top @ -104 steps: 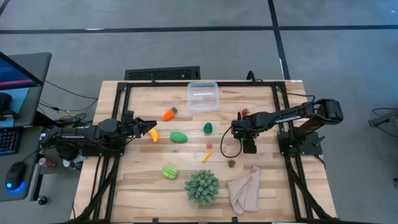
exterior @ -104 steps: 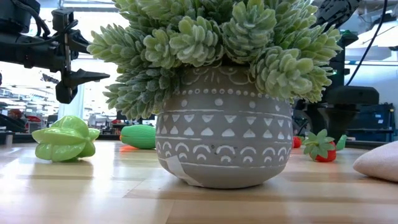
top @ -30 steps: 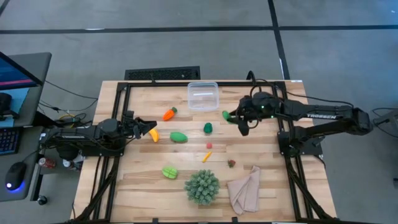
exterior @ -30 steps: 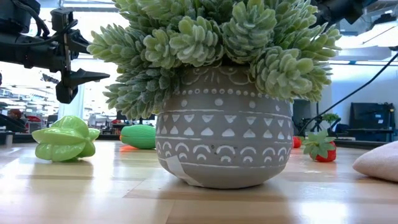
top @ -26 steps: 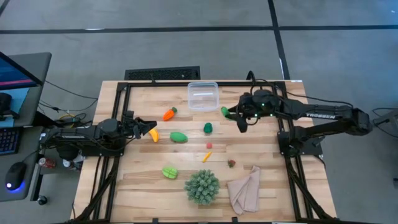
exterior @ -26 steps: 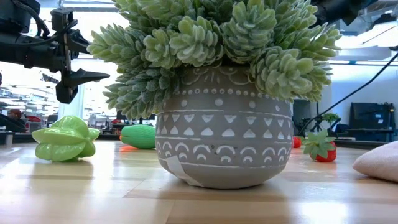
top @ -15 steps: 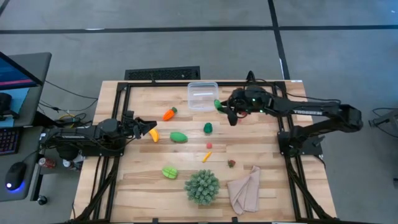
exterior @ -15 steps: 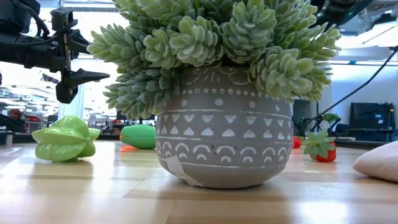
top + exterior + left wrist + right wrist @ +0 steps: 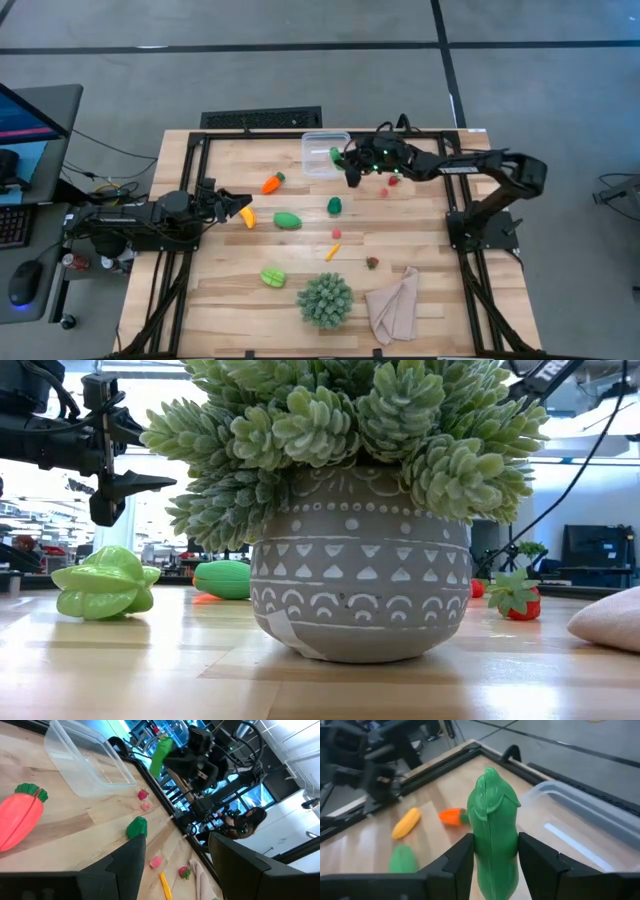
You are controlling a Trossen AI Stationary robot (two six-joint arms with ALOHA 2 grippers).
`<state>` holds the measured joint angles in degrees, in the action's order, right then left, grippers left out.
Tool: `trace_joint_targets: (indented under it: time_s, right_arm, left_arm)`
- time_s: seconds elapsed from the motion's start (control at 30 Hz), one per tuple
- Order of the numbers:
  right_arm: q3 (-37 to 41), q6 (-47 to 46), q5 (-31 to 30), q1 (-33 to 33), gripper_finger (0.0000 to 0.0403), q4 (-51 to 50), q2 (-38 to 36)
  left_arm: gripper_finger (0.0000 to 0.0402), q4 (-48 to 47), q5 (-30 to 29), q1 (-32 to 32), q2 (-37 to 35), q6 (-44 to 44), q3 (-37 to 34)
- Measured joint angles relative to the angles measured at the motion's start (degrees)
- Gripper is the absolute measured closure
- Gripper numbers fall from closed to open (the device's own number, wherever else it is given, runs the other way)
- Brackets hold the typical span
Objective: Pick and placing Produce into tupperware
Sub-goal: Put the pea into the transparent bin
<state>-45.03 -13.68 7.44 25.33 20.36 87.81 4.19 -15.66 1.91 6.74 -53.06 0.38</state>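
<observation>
Your right gripper pinches a long green toy vegetable, raised over the clear plastic rectangular container's near edge. Your left gripper, fingers spread and empty, waits beside the yellow toy banana.

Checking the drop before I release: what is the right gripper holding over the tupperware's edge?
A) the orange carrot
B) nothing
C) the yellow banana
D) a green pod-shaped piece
D: the right gripper is clamped on a green pod-shaped piece, beside the tupperware.
</observation>
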Motion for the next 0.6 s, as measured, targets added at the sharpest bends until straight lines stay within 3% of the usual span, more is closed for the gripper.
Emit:
trace_joint_targets:
  time_s: [0.23, 0.6]
  right_arm:
    - [-6.27, 0.41, 0.02, 2.57, 0.0259, -0.78, 5.19]
    - [-13.62, 1.16, -0.73, 7.09, 0.026, -14.42, 11.01]
  left_arm:
    - [0.0194, -0.01, 0.0, 0.0, 0.0, 0.0, 0.0]
    - [0.0194, -0.01, 0.02, 0.0, 0.0, -0.02, -0.01]
